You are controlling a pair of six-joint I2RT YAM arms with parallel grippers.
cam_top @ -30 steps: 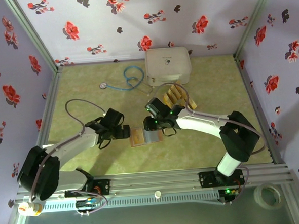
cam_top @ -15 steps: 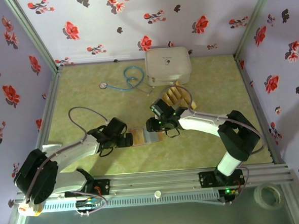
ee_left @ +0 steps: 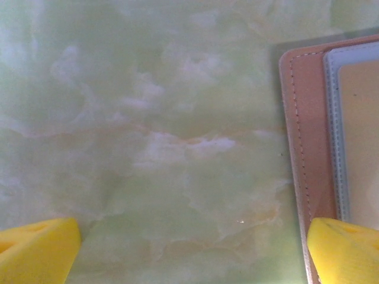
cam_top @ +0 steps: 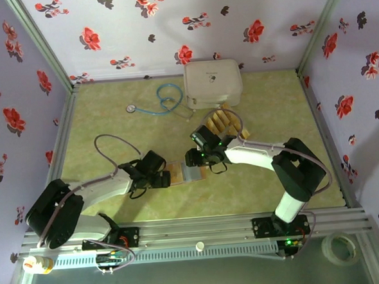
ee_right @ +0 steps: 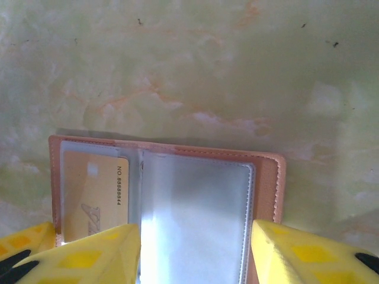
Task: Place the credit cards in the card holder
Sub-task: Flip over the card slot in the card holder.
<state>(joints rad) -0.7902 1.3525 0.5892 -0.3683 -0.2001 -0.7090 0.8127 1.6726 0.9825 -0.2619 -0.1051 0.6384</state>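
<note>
Credit card (ee_right: 95, 195) with "NO 8888844"

Table (cam_top: 271, 111): green marbled surface, floral-print walls (cam_top: 169, 27) on the left, far and right sides. White rounded case (cam_top: 213, 82) at the far edge, centre-right. Blue stethoscope (cam_top: 164, 98) just left of it, coiled, chest piece toward the left. Aluminium rail (cam_top: 201, 230) along the near edge. Tape roll (cam_top: 341, 247) off the table, near-right corner. Small white-and-yellow bottle (cam_top: 39, 264) near-left.

Floral walls (cam_top: 169, 21), grn marbled tbl (cam_top: 271, 111)
</note>
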